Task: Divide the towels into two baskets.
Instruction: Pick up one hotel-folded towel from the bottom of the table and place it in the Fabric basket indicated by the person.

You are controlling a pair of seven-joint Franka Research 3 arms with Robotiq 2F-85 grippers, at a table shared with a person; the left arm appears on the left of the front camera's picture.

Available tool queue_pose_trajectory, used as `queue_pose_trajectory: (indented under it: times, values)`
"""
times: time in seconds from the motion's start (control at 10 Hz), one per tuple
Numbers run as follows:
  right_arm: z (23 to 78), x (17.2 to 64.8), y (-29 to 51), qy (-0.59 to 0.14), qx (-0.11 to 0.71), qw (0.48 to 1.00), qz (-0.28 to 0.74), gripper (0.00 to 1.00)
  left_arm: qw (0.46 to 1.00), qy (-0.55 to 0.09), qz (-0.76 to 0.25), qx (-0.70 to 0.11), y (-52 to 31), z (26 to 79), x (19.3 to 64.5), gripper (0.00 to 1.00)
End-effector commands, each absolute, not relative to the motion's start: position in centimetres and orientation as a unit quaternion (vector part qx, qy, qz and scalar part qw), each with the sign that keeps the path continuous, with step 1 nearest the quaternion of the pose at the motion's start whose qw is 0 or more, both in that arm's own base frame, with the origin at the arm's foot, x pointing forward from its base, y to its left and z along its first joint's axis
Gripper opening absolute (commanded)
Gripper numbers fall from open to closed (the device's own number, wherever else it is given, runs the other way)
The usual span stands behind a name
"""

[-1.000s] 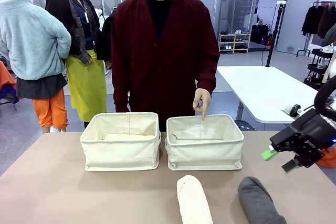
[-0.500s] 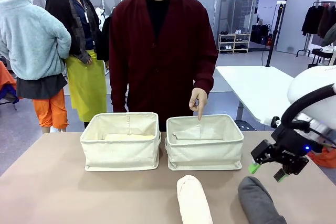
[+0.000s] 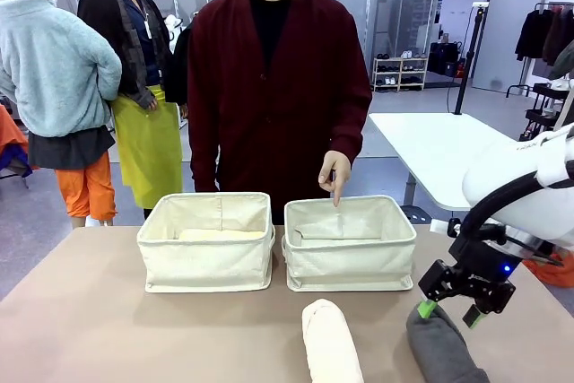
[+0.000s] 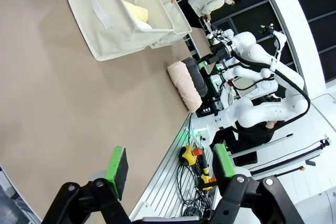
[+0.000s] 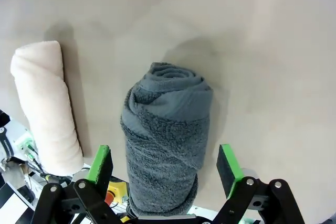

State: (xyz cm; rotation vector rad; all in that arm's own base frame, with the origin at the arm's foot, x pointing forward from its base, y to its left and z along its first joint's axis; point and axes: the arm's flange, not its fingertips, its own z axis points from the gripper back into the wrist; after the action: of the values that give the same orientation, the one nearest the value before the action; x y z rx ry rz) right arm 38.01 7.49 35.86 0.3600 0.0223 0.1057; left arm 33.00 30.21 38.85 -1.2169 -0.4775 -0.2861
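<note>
Right end effector (image 5: 164, 165) open, just over dark grey towel (image 5: 167, 140) on counter (image 5: 262, 51), lower centre of wrist frame; long axis top-to-bottom, pads (image 5: 100, 163) flanking its width. Right arm nearer.

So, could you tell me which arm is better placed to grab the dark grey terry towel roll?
Right: its open gripper hangs over that dark grey terry towel roll, green pads either side.
</note>
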Motion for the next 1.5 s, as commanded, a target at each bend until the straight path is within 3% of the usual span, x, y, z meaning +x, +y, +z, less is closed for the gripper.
queue_pose_trajectory:
  times: [0.0,0.4,0.7,0.8,1.0,1.1,1.2,1.4]
  values:
    - [32.3,31.3,8.6,0.004,0.160,0.986,0.049,1.00,0.787,-0.214,-0.126,-0.565,30.2,39.4,32.5,0.82]
    - [29.4,31.3,9.9,0.020,0.130,0.989,0.066,1.00,0.787,-0.214,-0.126,-0.565,30.2,39.4,32.5,0.82]
    - [29.9,31.0,10.2,0.007,0.131,0.989,0.075,0.09,0.787,-0.214,-0.126,-0.565,30.2,39.4,32.5,0.82]
    - [30.2,31.0,10.1,0.005,0.128,0.989,0.075,0.00,0.787,-0.214,-0.126,-0.565,30.2,39.4,32.5,0.82]
    - [30.9,30.7,10.1,0.010,0.124,0.989,0.082,0.00,0.787,-0.214,-0.126,-0.565,30.2,39.4,32.5,0.82]
    - [32.0,30.7,10.3,0.005,0.134,0.987,0.089,0.06,0.787,-0.214,-0.126,-0.565,30.2,39.4,32.5,0.82]
    - [33.4,31.0,10.6,-0.008,0.138,0.986,0.098,0.00,0.787,-0.214,-0.126,-0.565,30.2,39.4,32.5,0.82]
    - [38.2,31.8,12.5,-0.024,0.150,0.972,0.181,0.00,0.787,-0.214,-0.126,-0.565,30.2,39.4,32.5,0.82]
